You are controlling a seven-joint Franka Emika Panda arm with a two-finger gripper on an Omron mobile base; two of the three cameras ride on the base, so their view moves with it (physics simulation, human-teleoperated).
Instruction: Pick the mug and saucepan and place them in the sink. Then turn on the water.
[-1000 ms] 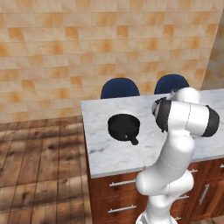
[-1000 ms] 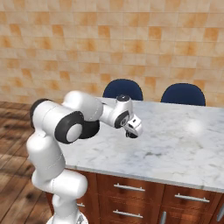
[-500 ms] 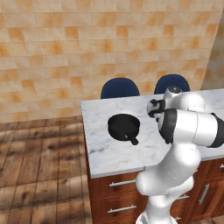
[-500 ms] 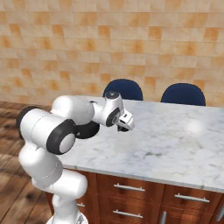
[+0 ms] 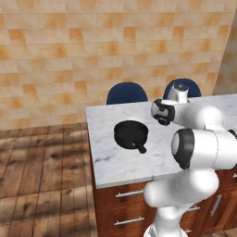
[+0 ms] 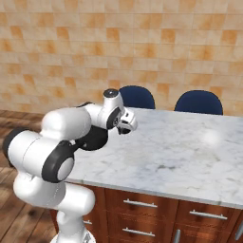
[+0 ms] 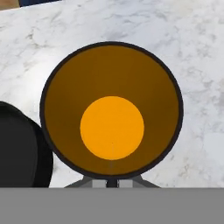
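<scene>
Mug sits right under the hand camera, its orange bottom and brown inner wall ringed by a thin black rim, with the gripper closed on the handle. Saucepan rests on the white marble counter towards its left end, handle pointing to the front edge; its black curve shows just beside the mug.

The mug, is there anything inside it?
Nothing seen inside the mug: the hand view looks straight down into it, at bare brown walls and an orange bottom. White marble counter lies beyond its rim; what is directly under it is covered.
</scene>
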